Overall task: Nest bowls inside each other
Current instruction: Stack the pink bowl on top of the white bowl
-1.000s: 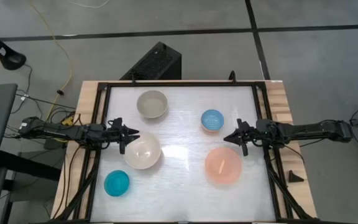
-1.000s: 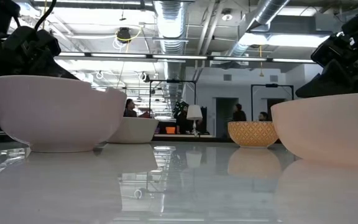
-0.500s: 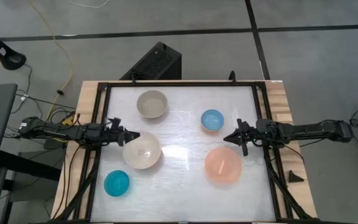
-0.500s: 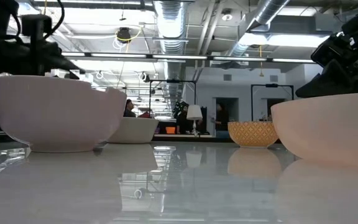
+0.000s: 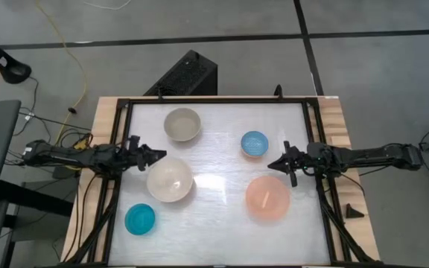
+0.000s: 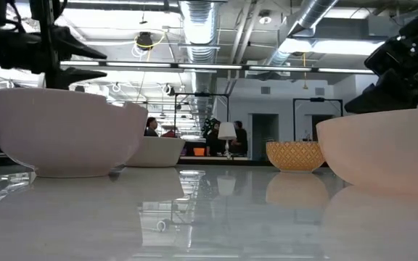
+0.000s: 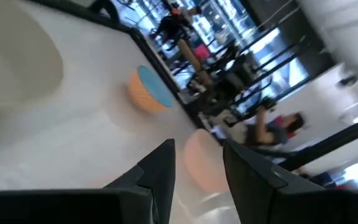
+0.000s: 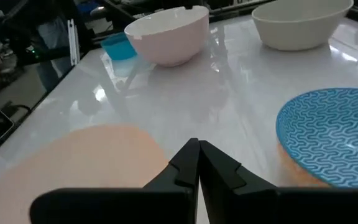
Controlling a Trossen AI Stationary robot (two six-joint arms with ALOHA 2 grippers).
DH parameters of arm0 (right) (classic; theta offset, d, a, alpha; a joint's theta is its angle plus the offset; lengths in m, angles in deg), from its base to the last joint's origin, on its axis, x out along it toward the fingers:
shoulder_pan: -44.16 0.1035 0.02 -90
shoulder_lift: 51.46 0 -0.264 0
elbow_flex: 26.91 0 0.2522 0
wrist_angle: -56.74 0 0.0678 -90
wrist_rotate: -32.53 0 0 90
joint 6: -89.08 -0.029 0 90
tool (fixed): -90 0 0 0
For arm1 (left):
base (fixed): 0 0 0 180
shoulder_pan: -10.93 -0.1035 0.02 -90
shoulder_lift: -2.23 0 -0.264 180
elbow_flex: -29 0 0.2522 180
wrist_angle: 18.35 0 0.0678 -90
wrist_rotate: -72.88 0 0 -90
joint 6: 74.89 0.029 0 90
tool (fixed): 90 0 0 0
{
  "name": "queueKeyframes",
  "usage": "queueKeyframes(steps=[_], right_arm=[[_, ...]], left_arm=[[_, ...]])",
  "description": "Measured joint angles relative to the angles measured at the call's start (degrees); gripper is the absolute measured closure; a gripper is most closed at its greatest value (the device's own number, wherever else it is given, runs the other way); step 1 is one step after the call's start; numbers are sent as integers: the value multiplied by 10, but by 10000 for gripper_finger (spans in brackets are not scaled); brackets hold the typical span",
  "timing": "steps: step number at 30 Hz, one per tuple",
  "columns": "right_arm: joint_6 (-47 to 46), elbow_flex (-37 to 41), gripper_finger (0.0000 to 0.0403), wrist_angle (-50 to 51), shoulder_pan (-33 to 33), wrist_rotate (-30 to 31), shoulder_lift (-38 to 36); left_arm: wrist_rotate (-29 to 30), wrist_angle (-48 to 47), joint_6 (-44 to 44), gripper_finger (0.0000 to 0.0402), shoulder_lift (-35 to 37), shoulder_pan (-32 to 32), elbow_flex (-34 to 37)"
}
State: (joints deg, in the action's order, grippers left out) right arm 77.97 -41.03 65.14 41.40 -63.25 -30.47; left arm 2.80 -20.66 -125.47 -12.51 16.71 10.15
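Behind my glossy white table (image 5: 214, 141) runs a ducted hall with people. On the table, all apart: cream bowl (image 5: 170, 179), salmon bowl (image 5: 267, 198), grey-beige bowl (image 5: 182, 124), patterned blue bowl (image 5: 254, 144), teal bowl (image 5: 140, 219). My left claw (image 5: 153, 155) gapes empty above the cream rim; my right claw (image 5: 275, 165) is pinched shut.

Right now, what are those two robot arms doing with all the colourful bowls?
They are meant to stack five round plastic bowls, but none is nested yet. The left gripper is open and empty, beside the large cream-white bowl. The right gripper is shut and empty, between the small light blue bowl and the large salmon-pink bowl. The medium grey-beige bowl and the small bright teal-blue bowl sit apart.
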Motion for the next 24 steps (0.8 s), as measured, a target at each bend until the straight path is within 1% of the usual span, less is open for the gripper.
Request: queueKeyframes(steps=[1, 3, 4, 5, 6, 7, 8, 10, 13, 16, 20, 24], right_arm=[[0, 0, 359, -9, 0, 0, 0], [-14, 0, 359, -65, 0, 12, 0], [-43, -2, 359, -102, 0, 35, 1], [-78, -9, 359, -118, 0, 70, 6], [-113, -20, 360, -123, 0, 101, 10], [-135, -37, 360, -126, 0, 116, 16], [-140, -54, 362, -125, 0, 116, 22], [-139, -98, 366, -93, 7, 98, 45], [-144, -181, 373, 6, 27, 96, 98], [-159, -287, 374, 140, 47, 93, 164], [-235, -414, 363, 330, 65, 86, 257], [-295, -503, 347, 509, 73, 85, 341]], left_arm=[[-1, -28, 19, 278, 0, -4, -18], [0, -102, 61, 278, 0, -16, -63], [2, -146, 79, 278, 0, -23, -89], [9, -193, 94, 278, -3, -31, -116], [16, -237, 108, 278, -6, -39, -141], [25, -285, 123, 278, -10, -47, -167], [32, -326, 139, 278, -16, -56, -189], [45, -385, 177, 278, -28, -74, -229], [49, -436, 227, 278, -41, -107, -268], [42, -447, 261, 278, -48, -142, -282], [12, -457, 285, 278, -51, -196, -282], [-36, -457, 298, 278, -60, -256, -282]])
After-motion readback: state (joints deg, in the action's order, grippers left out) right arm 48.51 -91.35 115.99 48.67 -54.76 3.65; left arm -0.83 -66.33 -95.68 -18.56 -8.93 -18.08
